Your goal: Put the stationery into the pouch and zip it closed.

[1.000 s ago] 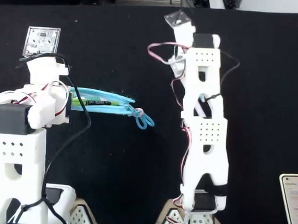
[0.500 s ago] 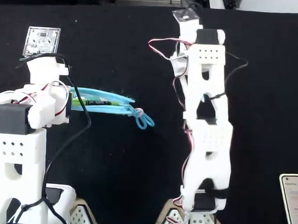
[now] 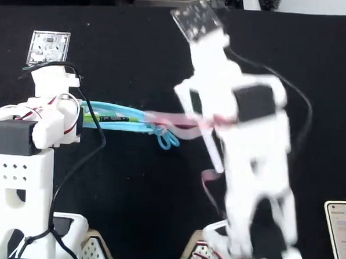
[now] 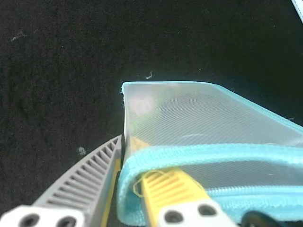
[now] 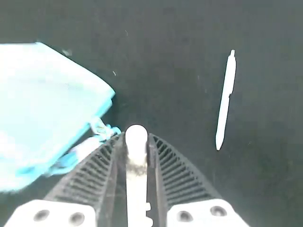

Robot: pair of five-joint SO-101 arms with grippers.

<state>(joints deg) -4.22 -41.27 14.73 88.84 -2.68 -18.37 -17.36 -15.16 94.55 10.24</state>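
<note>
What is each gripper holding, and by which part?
The left gripper clamps the pouch by its zip edge at one end; the right gripper grips a white pen near its rounded end.

The pouch [image 4: 199, 118] pinched in my left gripper [image 4: 129, 142] is translucent plastic, finely ribbed and faintly glossy. It is edged with a turquoise zip band [image 4: 213, 153] that looks like woven cloth. One of that gripper's fingers [image 4: 90, 175] is grey matt plastic with a ridged face; the other is ridged yellow plastic. My right gripper [image 5: 136, 137] has dark matt plastic fingers, ridged the same way, pressed on a held pen [image 5: 136, 161] of smooth white plastic with a scuffed greyish patch. The loose pen [image 5: 226, 99] looks like the same smooth white plastic. The table [image 4: 57, 56] wears black matt cloth flecked with lint. My left arm [image 3: 20, 173] is white matt plastic.
</note>
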